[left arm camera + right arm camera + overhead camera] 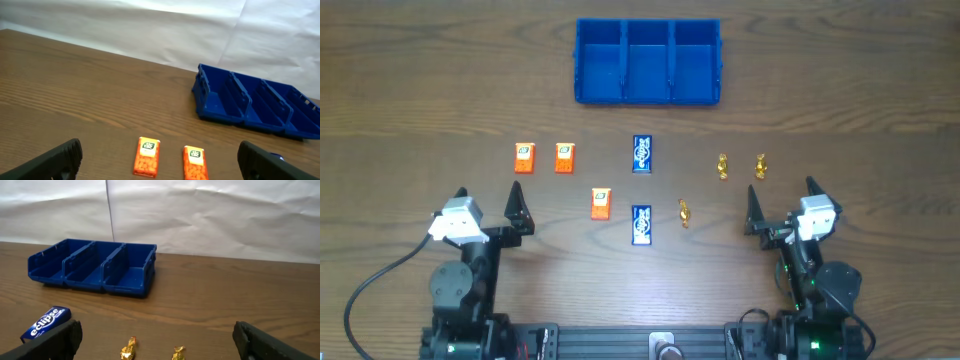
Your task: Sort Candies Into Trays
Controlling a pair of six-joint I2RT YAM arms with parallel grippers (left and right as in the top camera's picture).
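I'm watching both arms held still well above the wood table (860, 110). The left claw (488, 195) is sitting with its jaws spread wide, gripping nothing; the right claw (781, 190) is doing the same.

Two orange boxes (524, 158) (564, 158) are lying side by side just ahead of the left claw. A third orange box (601, 203) is lying off its inner finger, toward the middle.

Two blue packs are lying between the claws, one farther out (641, 154), one nearer (641, 225).

Two gold candies (722, 167) (760, 166) are lying just ahead of the right claw. A third gold candy (684, 213) is lying off its inner finger, near the closer blue pack.

The blue tray (648, 98) is sitting well beyond both claws, centred between them.
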